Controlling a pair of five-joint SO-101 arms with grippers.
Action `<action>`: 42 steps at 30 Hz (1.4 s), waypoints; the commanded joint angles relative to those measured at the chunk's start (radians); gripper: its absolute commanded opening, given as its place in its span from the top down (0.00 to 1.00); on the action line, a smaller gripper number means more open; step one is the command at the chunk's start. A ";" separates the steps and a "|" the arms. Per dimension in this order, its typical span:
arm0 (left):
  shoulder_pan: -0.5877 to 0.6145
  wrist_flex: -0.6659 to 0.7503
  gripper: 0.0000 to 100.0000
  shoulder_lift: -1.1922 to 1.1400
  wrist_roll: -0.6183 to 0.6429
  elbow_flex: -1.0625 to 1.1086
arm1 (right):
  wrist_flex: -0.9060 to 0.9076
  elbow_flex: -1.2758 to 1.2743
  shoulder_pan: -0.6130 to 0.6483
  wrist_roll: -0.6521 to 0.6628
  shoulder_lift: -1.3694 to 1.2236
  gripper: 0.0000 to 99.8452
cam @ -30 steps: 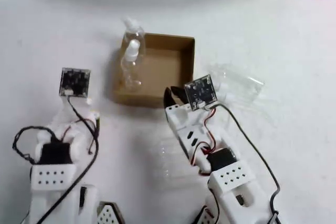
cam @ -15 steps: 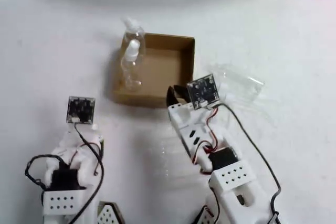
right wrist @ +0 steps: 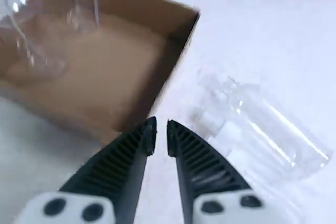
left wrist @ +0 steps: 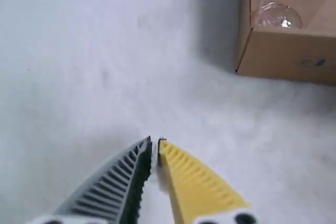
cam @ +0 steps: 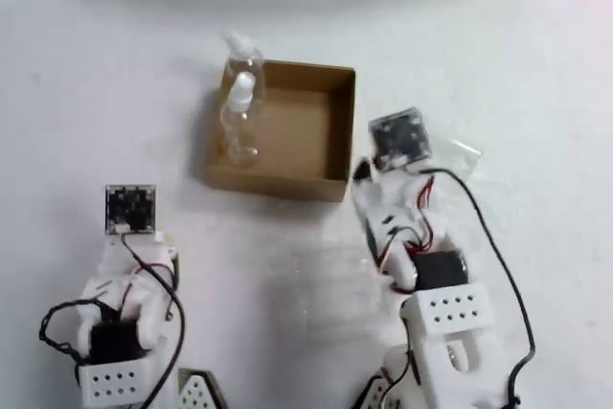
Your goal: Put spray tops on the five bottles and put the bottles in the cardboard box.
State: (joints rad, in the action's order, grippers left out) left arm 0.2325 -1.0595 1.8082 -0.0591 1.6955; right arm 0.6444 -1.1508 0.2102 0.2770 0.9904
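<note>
My left gripper (left wrist: 155,143) is closed, empty, over the table (left wrist: 79,51); my right gripper (right wrist: 160,125), nearly closed and empty, hovers between the cardboard box (right wrist: 152,4) and 2 lying bottles (right wrist: 262,124).

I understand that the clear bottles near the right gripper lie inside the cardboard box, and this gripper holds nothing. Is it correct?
Not fully. The clear bottles lie on the table, outside the cardboard box, as the right wrist view shows. The right gripper holds nothing.
</note>
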 commanded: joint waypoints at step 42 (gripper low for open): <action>0.012 -0.003 0.98 0.021 -0.009 -0.003 | 0.456 0.198 0.522 0.798 -0.452 0.72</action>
State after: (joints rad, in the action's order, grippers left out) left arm 0.2325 -1.0595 1.8082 -0.0591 1.6955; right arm 1.1477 -0.9958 0.7273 1.0656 0.6130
